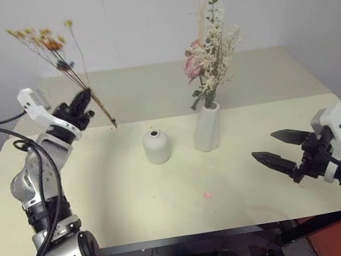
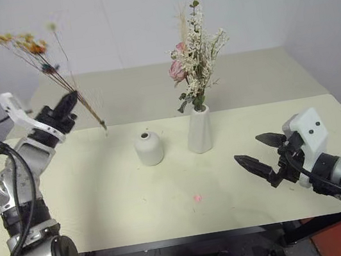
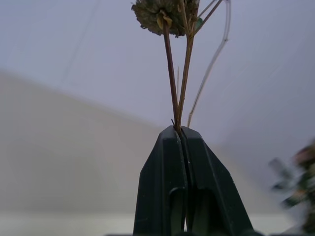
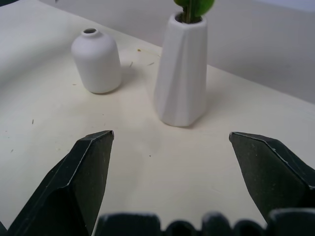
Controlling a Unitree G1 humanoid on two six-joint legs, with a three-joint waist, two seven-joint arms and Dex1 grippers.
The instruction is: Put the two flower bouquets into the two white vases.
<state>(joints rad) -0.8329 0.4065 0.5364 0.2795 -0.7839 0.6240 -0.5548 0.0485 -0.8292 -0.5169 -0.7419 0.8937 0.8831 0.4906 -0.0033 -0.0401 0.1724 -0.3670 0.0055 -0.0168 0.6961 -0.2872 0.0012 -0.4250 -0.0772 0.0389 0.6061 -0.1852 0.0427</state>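
Two white vases stand near the middle of the table [image 1: 104, 203]. The tall vase [image 1: 207, 126] holds the large bouquet [image 1: 210, 57]; the squat vase [image 1: 156, 146] beside it is empty. Above the table's left edge, the left gripper [image 1: 86, 100] is clamped on the small bouquet [image 1: 55, 52]. Near the right edge, the right gripper [image 1: 276, 150] hovers, fingers spread wide.

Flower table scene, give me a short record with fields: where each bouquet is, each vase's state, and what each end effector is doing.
large bouquet: standing upright in the tall vase
small bouquet: held in the air by its stems, above the table's left side
short vase: empty, beside the tall vase, on its left
left end effector: shut on the small bouquet's stems
right end effector: open, holding nothing, over the table to the right of the vases
remaining: small bouquet not yet in the short vase
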